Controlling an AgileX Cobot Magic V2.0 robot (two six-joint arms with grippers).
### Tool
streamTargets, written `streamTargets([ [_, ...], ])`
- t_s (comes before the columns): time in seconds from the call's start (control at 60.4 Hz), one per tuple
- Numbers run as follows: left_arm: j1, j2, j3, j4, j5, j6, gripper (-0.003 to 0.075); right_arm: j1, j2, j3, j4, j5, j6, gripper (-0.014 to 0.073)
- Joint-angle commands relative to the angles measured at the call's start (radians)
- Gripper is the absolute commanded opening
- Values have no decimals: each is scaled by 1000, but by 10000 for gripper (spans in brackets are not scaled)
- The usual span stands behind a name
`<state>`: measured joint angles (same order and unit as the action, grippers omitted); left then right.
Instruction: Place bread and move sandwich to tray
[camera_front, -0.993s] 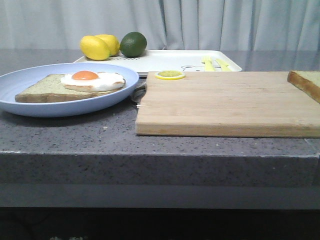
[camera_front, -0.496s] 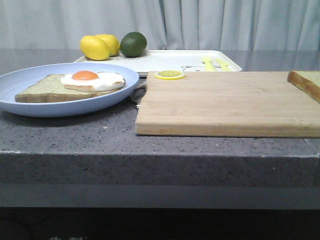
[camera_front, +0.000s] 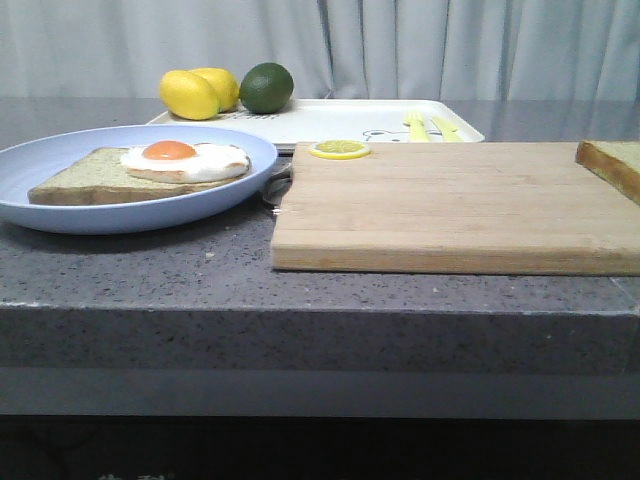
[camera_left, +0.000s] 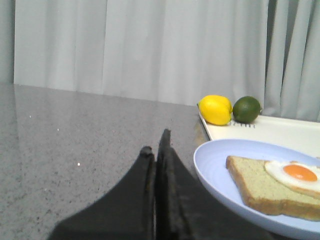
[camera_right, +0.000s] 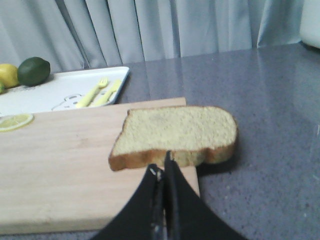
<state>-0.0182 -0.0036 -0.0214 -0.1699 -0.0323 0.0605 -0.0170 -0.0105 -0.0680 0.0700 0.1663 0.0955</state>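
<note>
The left gripper (camera_left: 159, 150) shows in its wrist view as two dark fingers pressed together with only a hairline seam between them; the jaws are closed on nothing, poised over bare grey speckled stone counter (camera_front: 150, 270) just beside the rim of the wide pale blue round plate (camera_front: 60, 215). The right gripper (camera_right: 164, 167) is likewise closed and empty, its tips just short of the crust of the thick plain slice of pale greenish-tan bread (camera_right: 180, 132); whether they touch the crust is hard to tell from this angle.

That bread lies flat at the right end of the light wooden cutting board (camera_front: 450, 205), overhanging the board's right edge toward the counter's right side. On the plate, near the counter's left front edge, rests the egg-topped slice (camera_front: 120, 178), with the white fried egg with orange yolk (camera_front: 183, 160) lying on top, so the sandwich is still open. The flat white rectangular tray (camera_front: 330, 120) sits behind the board toward the counter's back edge, carrying two yellow lemons (camera_front: 195, 93), a dark green lime (camera_front: 266, 88) and pale yellow plastic cutlery (camera_front: 430, 127). A thin lemon slice (camera_front: 339, 150) lies on the board's far left corner.

Against the frame half a second earlier, nothing on the counter has moved appreciably; plate, board, bread and tray keep their places.
</note>
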Motion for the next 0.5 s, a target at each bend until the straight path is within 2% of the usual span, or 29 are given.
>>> streamTargets([
  [0.0,1,4,-103,16,-73,-4,-20,-1,8,-134,-2,-6,-5,-59],
  [0.132,1,154,-259,83,27,-4,-20,-1,159,-314,-2,88,-5,-59],
  [0.265,1,413,-383,92,32,-4,-20,-1,394,-493,-2,165,-5,-59],
  [0.364,1,569,-437,92,32,-4,-20,0,520,-572,-14,197,-5,-59],
  [0.48,-1,655,-474,90,27,-4,-20,0,611,-606,-18,194,-5,-59],
])
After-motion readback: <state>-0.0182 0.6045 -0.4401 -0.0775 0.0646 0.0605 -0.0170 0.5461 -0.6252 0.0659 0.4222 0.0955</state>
